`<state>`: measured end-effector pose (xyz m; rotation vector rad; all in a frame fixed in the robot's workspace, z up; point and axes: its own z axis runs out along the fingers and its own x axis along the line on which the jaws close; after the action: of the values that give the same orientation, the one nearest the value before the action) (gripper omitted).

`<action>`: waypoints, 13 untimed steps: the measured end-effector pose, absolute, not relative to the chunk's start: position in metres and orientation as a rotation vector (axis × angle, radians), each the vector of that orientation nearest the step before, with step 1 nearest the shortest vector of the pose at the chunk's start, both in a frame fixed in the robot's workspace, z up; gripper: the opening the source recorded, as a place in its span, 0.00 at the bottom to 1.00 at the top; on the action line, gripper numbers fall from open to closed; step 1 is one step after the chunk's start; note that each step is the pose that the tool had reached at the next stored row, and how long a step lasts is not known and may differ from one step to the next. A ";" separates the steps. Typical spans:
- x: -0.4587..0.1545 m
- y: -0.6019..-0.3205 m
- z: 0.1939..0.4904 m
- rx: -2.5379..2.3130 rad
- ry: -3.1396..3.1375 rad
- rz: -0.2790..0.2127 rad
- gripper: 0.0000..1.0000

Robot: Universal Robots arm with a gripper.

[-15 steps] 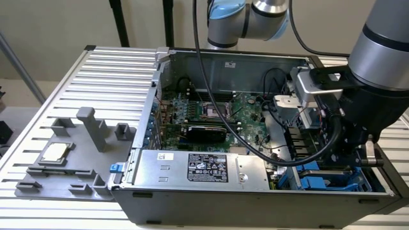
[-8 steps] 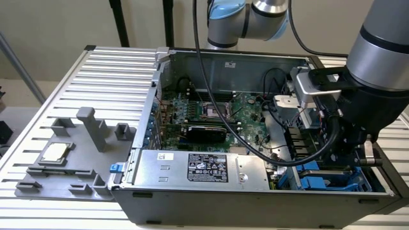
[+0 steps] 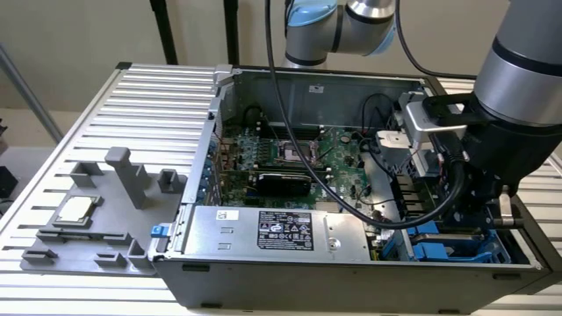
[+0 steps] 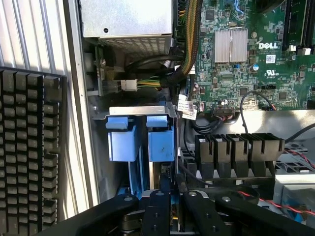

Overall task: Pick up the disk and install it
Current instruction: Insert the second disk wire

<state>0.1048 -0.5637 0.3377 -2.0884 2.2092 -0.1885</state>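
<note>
Pincer: your pincer [image 4: 167,196] is low in the drive-bay corner of the computer case [image 3: 202,164], jaws drawn narrow onto the disk [image 4: 166,184].
Disk: you see it edge-on between the fingers, blue carrier upright, partly down in the bay beside another blue carrier [image 4: 120,140].
Surroundings: power supply [image 3: 272,230] along the case's front; CPU chip [image 3: 75,209] on the grey tray on your counter [image 3: 141,99].

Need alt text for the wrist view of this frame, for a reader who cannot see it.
The gripper is shut on the disk, held edge-on in its blue carrier, down in the drive bay of an open computer case. Beyond lie the green motherboard and the grey power supply.
</note>
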 end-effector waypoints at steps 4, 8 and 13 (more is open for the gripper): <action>0.105 -0.564 0.336 -2.092 2.206 -0.189 0.16; 0.105 -0.564 0.333 -2.094 2.203 -0.189 0.16; 0.105 -0.564 0.331 -2.095 2.200 -0.187 0.18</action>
<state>0.1049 -0.5637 0.3314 -2.0955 2.2001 -0.1871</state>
